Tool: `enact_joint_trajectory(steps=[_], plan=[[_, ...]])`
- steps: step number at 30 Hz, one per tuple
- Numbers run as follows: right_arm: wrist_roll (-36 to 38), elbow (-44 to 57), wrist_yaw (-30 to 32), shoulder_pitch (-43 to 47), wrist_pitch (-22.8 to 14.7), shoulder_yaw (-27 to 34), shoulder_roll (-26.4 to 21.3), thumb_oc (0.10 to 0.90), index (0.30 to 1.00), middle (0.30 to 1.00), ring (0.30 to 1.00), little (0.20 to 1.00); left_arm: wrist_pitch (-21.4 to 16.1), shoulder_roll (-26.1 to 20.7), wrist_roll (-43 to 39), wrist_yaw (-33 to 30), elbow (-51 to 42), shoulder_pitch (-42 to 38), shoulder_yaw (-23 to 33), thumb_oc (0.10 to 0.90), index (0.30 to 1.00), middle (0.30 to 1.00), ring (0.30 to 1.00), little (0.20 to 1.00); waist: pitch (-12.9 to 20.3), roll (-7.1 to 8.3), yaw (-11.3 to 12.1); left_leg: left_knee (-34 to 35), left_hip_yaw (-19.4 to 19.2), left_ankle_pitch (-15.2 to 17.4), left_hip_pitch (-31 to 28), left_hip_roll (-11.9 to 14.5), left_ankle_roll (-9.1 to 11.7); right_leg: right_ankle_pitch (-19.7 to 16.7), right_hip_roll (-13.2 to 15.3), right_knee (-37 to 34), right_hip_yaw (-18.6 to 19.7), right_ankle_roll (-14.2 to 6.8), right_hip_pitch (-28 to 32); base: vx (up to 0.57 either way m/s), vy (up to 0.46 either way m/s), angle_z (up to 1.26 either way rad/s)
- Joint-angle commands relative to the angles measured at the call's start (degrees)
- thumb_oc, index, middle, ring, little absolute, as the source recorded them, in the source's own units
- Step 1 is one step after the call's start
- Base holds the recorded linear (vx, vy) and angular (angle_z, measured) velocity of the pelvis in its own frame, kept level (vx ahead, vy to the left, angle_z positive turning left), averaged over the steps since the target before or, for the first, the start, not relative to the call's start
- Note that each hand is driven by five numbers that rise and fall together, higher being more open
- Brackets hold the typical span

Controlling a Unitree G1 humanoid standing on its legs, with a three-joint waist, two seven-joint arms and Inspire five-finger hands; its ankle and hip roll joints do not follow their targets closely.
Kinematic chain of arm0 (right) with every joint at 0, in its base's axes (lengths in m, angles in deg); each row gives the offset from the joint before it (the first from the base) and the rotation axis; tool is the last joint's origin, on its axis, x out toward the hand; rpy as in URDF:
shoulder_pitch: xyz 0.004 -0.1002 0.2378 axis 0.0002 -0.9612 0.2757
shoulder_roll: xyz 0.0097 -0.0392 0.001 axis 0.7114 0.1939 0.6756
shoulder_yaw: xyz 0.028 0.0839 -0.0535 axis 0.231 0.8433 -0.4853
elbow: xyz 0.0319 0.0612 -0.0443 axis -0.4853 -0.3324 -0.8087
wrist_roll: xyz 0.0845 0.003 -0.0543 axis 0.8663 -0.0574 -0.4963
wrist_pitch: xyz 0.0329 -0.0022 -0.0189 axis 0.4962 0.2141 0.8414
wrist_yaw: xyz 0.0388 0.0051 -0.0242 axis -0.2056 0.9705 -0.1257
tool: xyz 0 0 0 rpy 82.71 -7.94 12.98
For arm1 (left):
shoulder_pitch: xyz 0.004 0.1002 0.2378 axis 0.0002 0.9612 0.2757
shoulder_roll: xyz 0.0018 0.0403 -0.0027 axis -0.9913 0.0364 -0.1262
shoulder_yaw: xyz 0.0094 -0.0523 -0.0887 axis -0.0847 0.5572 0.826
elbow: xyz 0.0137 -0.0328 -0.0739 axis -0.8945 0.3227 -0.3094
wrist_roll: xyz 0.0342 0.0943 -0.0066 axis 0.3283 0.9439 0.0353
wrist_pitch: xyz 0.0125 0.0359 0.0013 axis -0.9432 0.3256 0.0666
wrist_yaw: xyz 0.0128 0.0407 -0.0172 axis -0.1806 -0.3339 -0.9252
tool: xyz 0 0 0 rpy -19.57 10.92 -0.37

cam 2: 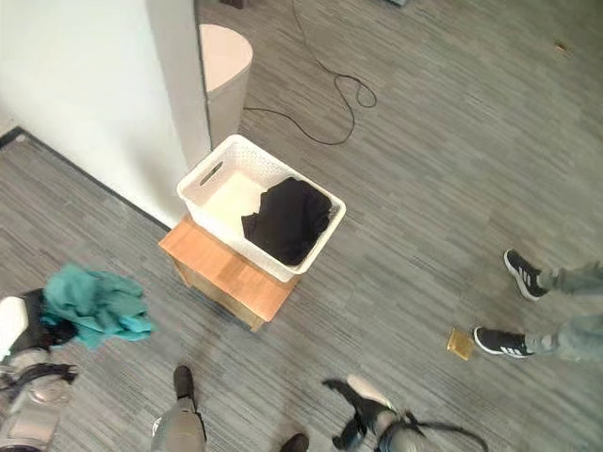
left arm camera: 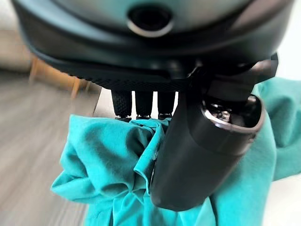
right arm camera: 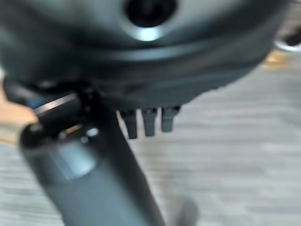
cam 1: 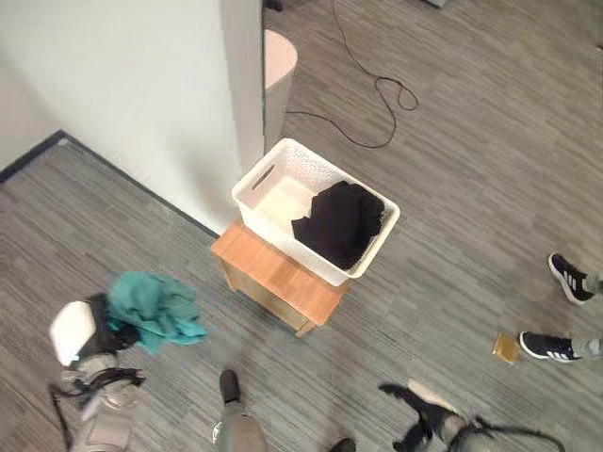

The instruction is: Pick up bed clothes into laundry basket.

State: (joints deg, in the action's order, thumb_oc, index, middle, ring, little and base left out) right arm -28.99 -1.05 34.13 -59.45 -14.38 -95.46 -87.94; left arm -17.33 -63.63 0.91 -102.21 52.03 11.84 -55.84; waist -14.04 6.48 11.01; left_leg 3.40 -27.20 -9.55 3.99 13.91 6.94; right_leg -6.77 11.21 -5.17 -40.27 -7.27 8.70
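Note:
A teal cloth [cam 1: 155, 309] hangs bunched above the grey floor at the lower left, and my left hand [cam 1: 97, 331] is shut on it. In the left wrist view the thumb [left arm camera: 202, 155] and the fingers pinch a fold of the teal cloth [left arm camera: 103, 160]. A white laundry basket [cam 1: 279, 201] stands on a low wooden stool [cam 1: 268, 268] in the middle, up and to the right of that hand. A black garment [cam 1: 341, 221] lies in the basket's right half. My right hand [cam 1: 419, 412] hangs low at the bottom right, fingers relaxed and holding nothing [right arm camera: 94, 183].
A white wall panel [cam 1: 141, 85] stands behind the basket, with a pale round bin [cam 1: 279, 56] beside it. A black cable [cam 1: 382, 94] snakes over the floor further back. A person's shoes [cam 1: 570, 278] and a small yellow-brown object [cam 1: 506, 348] are at the right.

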Motion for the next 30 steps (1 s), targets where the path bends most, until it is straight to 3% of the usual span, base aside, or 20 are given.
enact_joint_trajectory(steps=[1, 2, 3, 6, 7, 9, 15, 16, 23, 30], plan=[[6.91, 1.05, 4.31, 1.84, -3.50, 5.73, 2.44, 0.800, 0.900, 0.900, 0.900, 0.900, -2.05, -7.34, 4.34, -7.88, -5.39, -6.58, 3.25, 0.400, 0.300, 0.300, 0.300, 0.300, 4.70, -2.01, -0.81, 1.49, 1.20, 5.72, -2.46, 1.87, 2.77, 4.59, 5.80, 0.69, 2.41, -7.37, 2.36, -0.05, -0.040, -0.18], [7.18, 0.82, 4.32, 1.96, -3.62, 5.80, 2.46, 0.800, 0.900, 0.900, 0.900, 0.900, -2.07, -7.38, 4.29, -7.83, -5.52, -6.61, 3.18, 0.400, 0.300, 0.300, 0.300, 0.300, 4.44, -2.06, -0.54, 1.59, 0.07, 4.57, -2.21, 1.83, 2.35, 3.79, 5.95, 0.77, 1.24, -6.95, 1.97, -0.01, -0.059, -0.14], [9.94, -2.75, 6.45, 4.49, -2.21, 8.06, 5.40, 0.800, 0.900, 0.900, 0.900, 0.900, -4.11, -5.95, 3.31, -6.89, -9.10, -6.16, 2.80, 0.400, 0.300, 0.300, 0.300, 0.300, 4.90, -2.56, -0.45, 1.45, 1.25, 5.65, -2.77, 2.03, 2.78, 5.03, 5.64, 0.63, 2.57, -7.14, 2.59, 0.00, -0.051, -0.09], [8.22, -9.74, 8.02, 5.73, -1.25, 4.92, 9.99, 0.800, 0.900, 0.900, 0.900, 0.900, -6.85, -2.46, 1.17, -6.64, -12.15, -6.54, 0.76, 0.400, 0.300, 0.300, 0.300, 0.300, 4.92, -3.21, -0.46, 1.58, 0.20, 4.47, -3.03, 2.01, 2.18, 4.81, 5.44, 0.50, 1.92, -6.50, 2.43, 0.01, -0.024, -0.03], [7.74, -15.92, 9.47, 6.12, -0.32, 5.27, 12.13, 0.800, 0.900, 0.900, 0.900, 0.900, -8.01, -1.24, 0.30, -5.94, -13.55, -9.71, -2.21, 0.400, 0.300, 0.300, 0.300, 0.300, 5.57, -3.84, -1.48, 1.38, 0.94, 5.38, -3.64, 2.22, 2.59, 5.87, 5.23, 0.45, 3.64, -6.78, 2.67, 0.01, -0.003, 0.08], [7.30, -23.34, 10.93, 5.98, 0.76, 5.85, 14.24, 0.800, 0.900, 0.900, 0.900, 0.900, -9.07, -0.87, 0.77, -4.28, -17.34, -13.19, -6.30, 0.400, 0.300, 0.300, 0.300, 0.300, 5.56, -4.64, -2.27, 1.59, -0.04, 4.21, -3.47, 2.30, 2.20, 5.05, 5.23, 0.21, 2.55, -6.41, 2.33, -0.03, -0.001, 0.04], [3.50, -32.44, 11.19, 1.61, 2.22, 6.16, 16.26, 0.800, 0.900, 0.900, 0.900, 0.900, -10.24, 2.39, 1.73, 1.40, -23.68, -22.04, -16.04, 0.400, 0.300, 0.300, 0.300, 0.300, 6.15, -5.63, -5.51, 1.59, -0.36, 4.47, -4.10, 2.48, 2.32, 5.14, 5.07, 0.17, 2.97, -6.70, 2.45, 0.01, 0.002, -0.05], [2.33, -34.17, 11.10, -0.17, 2.50, 6.42, 15.69, 0.800, 0.900, 0.900, 0.900, 0.900, -9.79, 3.29, 2.60, 2.88, -23.30, -26.23, -19.03, 0.400, 0.300, 0.300, 0.300, 0.300, 6.43, -5.79, -7.19, 1.59, -0.88, 4.63, -4.55, 2.56, 2.35, 5.09, 5.05, 0.17, 3.31, -6.78, 2.35, 0.03, 0.012, -0.08], [3.15, -35.33, 11.63, -1.32, 2.45, 7.63, 15.28, 0.800, 0.900, 0.900, 0.900, 0.900, -7.83, 3.09, 6.00, 3.83, -17.51, -37.37, -24.98, 0.400, 0.300, 0.300, 0.300, 0.300, 6.59, -6.26, -10.08, 1.60, -1.91, 4.98, -5.30, 2.73, 2.43, 4.89, 4.99, 0.17, 4.19, -6.80, 1.91, 0.03, 0.012, -0.10], [6.07, -34.68, 11.42, 0.13, 2.18, 6.57, 14.61, 0.800, 0.900, 0.900, 0.900, 0.900, -2.99, -0.65, 9.59, 2.73, -0.36, -51.50, -30.61, 0.400, 0.300, 0.300, 0.300, 0.300, 7.03, -6.01, -13.27, 1.60, -3.60, 5.44, -5.91, 2.75, 2.47, 3.67, 5.23, 0.24, 5.02, -7.14, 0.67, 0.04, 0.025, -0.07]])
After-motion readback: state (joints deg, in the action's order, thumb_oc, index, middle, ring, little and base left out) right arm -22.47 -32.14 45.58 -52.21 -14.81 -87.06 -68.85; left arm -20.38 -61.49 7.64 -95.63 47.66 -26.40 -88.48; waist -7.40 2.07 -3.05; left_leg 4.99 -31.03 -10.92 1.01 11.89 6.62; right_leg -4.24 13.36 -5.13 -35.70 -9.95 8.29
